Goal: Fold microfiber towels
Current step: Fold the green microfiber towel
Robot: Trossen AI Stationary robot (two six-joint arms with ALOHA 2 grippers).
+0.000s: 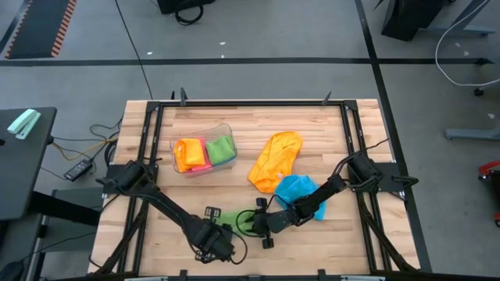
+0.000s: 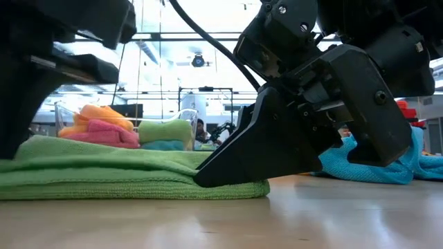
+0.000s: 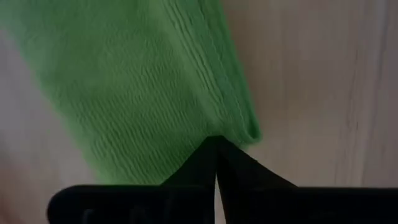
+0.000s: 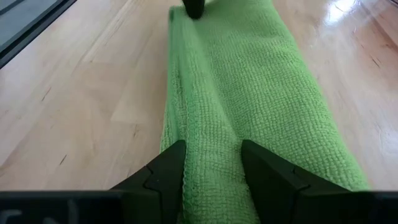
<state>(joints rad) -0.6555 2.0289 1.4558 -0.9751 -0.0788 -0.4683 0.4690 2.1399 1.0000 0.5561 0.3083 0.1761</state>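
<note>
A green towel (image 1: 238, 218) lies folded into a long strip on the table near its front edge; it also shows in the low view (image 2: 124, 176). My left gripper (image 3: 216, 146) is shut at one short end of the strip. My right gripper (image 4: 211, 168) is at the other end, part open around a ridge of the cloth. An orange towel (image 1: 275, 160) and a sky-blue towel (image 1: 297, 190) lie crumpled on the table behind my right gripper. Folded orange, pink and green towels sit in a clear tub (image 1: 205, 150). My left gripper pinches the short end edge of the green strip (image 3: 211, 127) between its fingertips, close to one corner (image 3: 252, 132). That end lies on the table. My right gripper has a raised ridge of the strip's top layers (image 4: 211, 143) between its two fingers (image 4: 171, 165). The fingers slant down from the table's right and lie along the strip. The towel stays flat on the table (image 2: 228, 188).
The clear tub stands at the back left of the table. The orange and blue towels take up the middle right. Bare wood (image 1: 328, 250) shows along the front edge and at the front right. A dark frame (image 1: 250, 103) runs around the table.
</note>
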